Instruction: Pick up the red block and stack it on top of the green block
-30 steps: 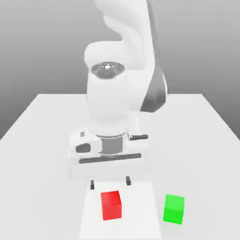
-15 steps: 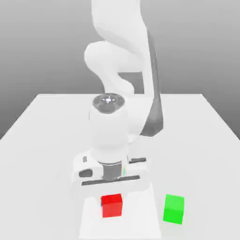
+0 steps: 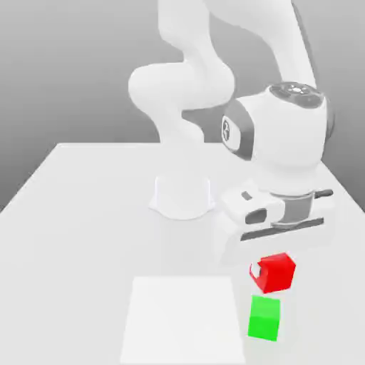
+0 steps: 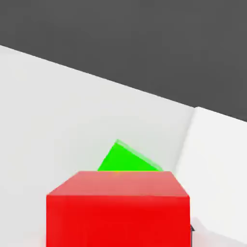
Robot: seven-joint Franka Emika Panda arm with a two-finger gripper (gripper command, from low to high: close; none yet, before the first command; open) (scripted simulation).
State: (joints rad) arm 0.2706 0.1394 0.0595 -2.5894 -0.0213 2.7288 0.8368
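In the exterior view the Panda arm's gripper [image 3: 269, 274] hangs over the exterior view's right part of the white bench [image 3: 78, 185], with its fingers closed on the red block [image 3: 276, 272]. The red block is clear of the bench, held in the air and turned a little askew (one corner points toward the exterior view's right). Directly under it, with a small gap between them, the green block [image 3: 264, 318] sits flat on the bench, so the two cubes are near but apart. A paler square patch [image 3: 182, 321] lies on the bench just beside the green block, on the exterior view's left of it. In the hand view the red block [image 4: 118, 210] fills the near foreground, and a corner of the green block [image 4: 126, 159] shows past its top edge, with the pale bench [image 4: 53, 111] around it.
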